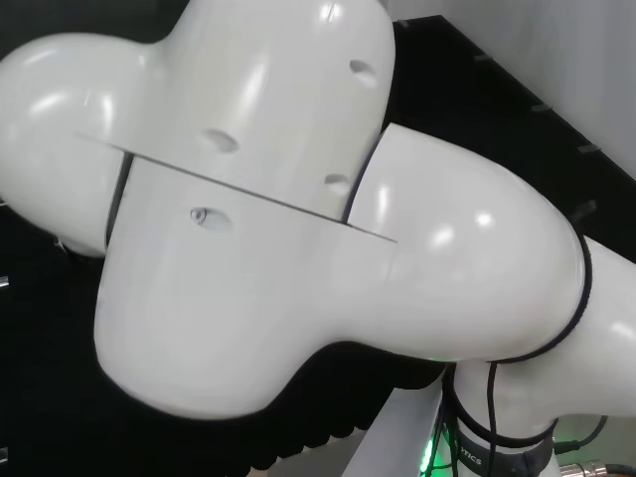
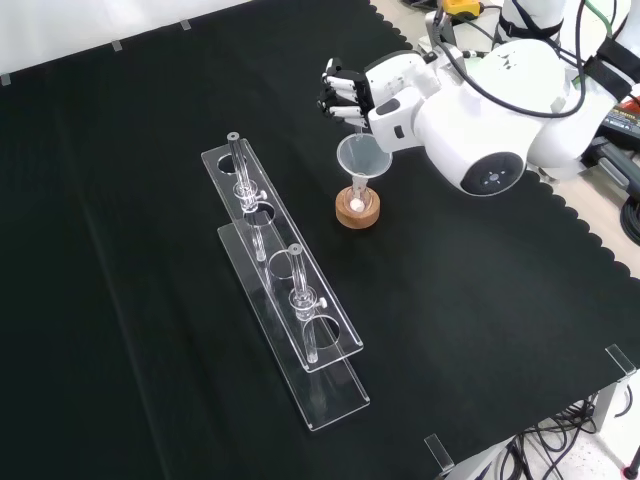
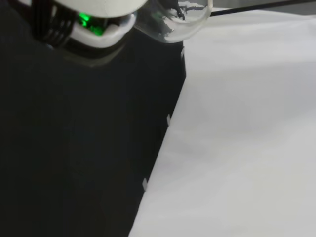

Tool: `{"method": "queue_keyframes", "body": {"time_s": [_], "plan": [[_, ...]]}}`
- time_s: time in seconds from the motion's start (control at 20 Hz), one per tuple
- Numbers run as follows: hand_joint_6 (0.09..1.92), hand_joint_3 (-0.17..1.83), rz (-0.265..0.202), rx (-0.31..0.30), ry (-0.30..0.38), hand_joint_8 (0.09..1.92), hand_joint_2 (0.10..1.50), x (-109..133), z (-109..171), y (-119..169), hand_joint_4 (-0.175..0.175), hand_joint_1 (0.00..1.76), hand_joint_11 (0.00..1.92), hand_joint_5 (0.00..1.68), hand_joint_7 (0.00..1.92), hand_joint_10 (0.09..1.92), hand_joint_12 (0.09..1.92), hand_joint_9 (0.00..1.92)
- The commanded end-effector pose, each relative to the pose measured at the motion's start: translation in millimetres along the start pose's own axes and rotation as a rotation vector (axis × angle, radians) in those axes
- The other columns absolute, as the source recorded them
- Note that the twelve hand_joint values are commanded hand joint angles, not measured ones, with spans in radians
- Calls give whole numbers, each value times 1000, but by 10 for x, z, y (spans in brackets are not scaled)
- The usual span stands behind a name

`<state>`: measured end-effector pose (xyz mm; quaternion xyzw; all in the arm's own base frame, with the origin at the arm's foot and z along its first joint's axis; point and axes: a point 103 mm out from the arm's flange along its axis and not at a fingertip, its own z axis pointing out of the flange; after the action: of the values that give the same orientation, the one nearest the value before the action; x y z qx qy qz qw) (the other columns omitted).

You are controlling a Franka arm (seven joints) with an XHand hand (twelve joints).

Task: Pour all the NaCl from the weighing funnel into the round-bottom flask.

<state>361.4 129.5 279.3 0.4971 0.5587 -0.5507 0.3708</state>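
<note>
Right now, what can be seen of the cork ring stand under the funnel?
The cork ring stand is a small round tan ring that looks like cork, lying flat on the black cloth to the right of the clear rack in the front view. A clear glass piece sits in its middle with something white at the bottom, and a clear funnel stands upright above it, stem pointing down into the ring. The hand is just beyond the funnel's rim, not touching the ring.

In the front view a clear glass funnel (image 2: pixel 361 157) stands upright with its stem in the round-bottom flask (image 2: pixel 357 203), which sits in a cork ring (image 2: pixel 357 212) just below and in front of the hand (image 2: pixel 352 95), white grains showing at the flask's bottom.
</note>
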Motion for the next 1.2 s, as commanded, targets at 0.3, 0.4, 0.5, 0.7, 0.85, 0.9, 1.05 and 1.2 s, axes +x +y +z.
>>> {"method": "queue_keyframes", "body": {"time_s": [0.3, 0.4, 0.5, 0.7, 0.85, 0.9, 1.05, 1.2], "plan": [[571, 642, 17, -12, -59, 620, 645, 21, -75, -45, 175, 1137, 973, 1325, 718, 126, 925, 1145], [571, 642, 17, -13, -59, 620, 645, 24, -82, -43, 175, 1138, 974, 1325, 718, 126, 925, 1145], [572, 643, 17, -13, -53, 620, 645, 19, -81, -37, 175, 1137, 974, 1325, 717, 126, 924, 1145], [573, 644, 11, -9, 2, 620, 644, -16, -54, -18, 175, 1138, 975, 1325, 717, 125, 922, 1145], [573, 645, -1, -1, 71, 620, 644, -47, -19, 3, 175, 1138, 976, 1324, 717, 125, 921, 1145], [574, 645, -5, -3, 97, 620, 644, -57, -7, 9, 175, 1138, 976, 1324, 717, 125, 921, 1145], [575, 646, -22, -4, 164, 621, 644, -77, 27, 26, 175, 1138, 976, 1324, 717, 124, 920, 1145], [575, 646, -35, -19, 223, 621, 643, -103, 57, 35, 175, 1138, 977, 1324, 717, 124, 919, 1146]]}}
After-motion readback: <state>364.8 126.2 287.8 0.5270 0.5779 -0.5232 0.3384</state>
